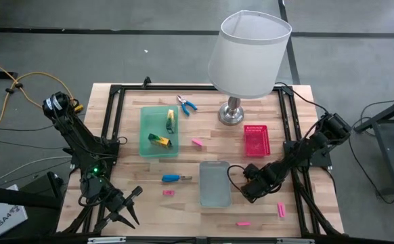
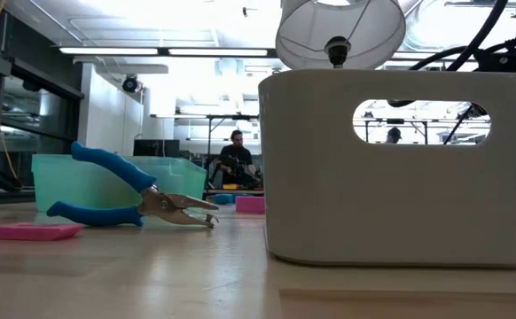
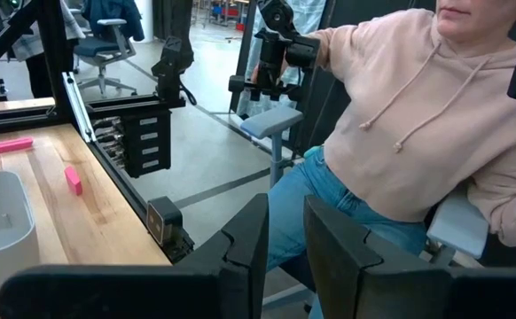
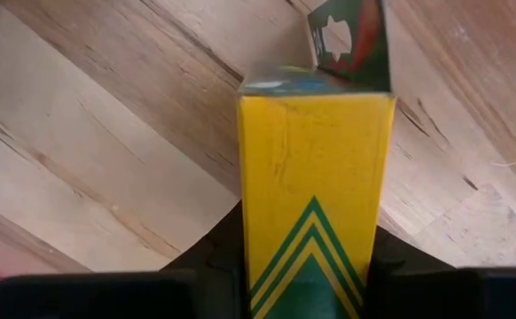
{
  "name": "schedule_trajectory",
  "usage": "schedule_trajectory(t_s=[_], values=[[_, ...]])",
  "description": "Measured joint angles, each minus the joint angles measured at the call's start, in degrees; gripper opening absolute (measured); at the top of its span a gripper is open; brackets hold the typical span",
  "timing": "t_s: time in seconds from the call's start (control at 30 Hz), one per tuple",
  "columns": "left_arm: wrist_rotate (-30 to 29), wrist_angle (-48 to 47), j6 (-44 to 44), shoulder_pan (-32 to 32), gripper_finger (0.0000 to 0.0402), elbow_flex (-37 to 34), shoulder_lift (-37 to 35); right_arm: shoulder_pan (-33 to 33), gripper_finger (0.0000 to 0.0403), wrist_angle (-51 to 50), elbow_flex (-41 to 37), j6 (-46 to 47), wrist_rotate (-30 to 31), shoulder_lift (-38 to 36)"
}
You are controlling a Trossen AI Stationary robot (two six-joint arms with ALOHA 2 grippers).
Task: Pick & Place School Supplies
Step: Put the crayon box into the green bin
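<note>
My right gripper [image 1: 246, 184] is low over the wood just right of the grey tray [image 1: 214, 183], shut on a yellow-and-green box [image 4: 316, 177]. My left gripper [image 1: 128, 207] waits open at the table's near left edge, touching nothing. Two more yellow-and-green pieces [image 1: 171, 120] [image 1: 160, 141] lie in the green tray [image 1: 149, 132]. The blue-handled pliers [image 1: 187, 104] lie flat near the far edge and also show in the low view [image 2: 134, 199]. A second pair of blue-handled pliers [image 1: 173, 178] lies left of the grey tray. Pink bars [image 1: 197, 142] [image 1: 168, 193] [image 1: 243, 223] [image 1: 281, 209] are scattered on the wood. My right gripper [image 4: 311, 283] pinches the yellow-and-green box between its two fingers at the end with the green chevrons [image 4: 316, 257]. The box runs forward along the fingers, with its opened flap [image 4: 351, 40] at the free end. Wood shows beyond it; whether it rests on the table I cannot tell.
A white-shaded lamp [image 1: 248, 54] stands on its metal base [image 1: 231, 114] at the far middle. A pink tray [image 1: 256, 140] sits right of it. The grey tray's wall [image 2: 400, 168] fills much of the low view. A person in a pink hoodie [image 3: 418, 115] sits beyond the table's near edge.
</note>
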Motion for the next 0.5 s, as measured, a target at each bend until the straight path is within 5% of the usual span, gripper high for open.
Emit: schedule_trajectory(t_s=[0.5], values=[[-0.01, -0.01, 0.02, 0.00, 0.0072, 0.00, 0.00, -3.40, 0.0101, -7.48, 6.97, -7.72, -1.05, 0.02]])
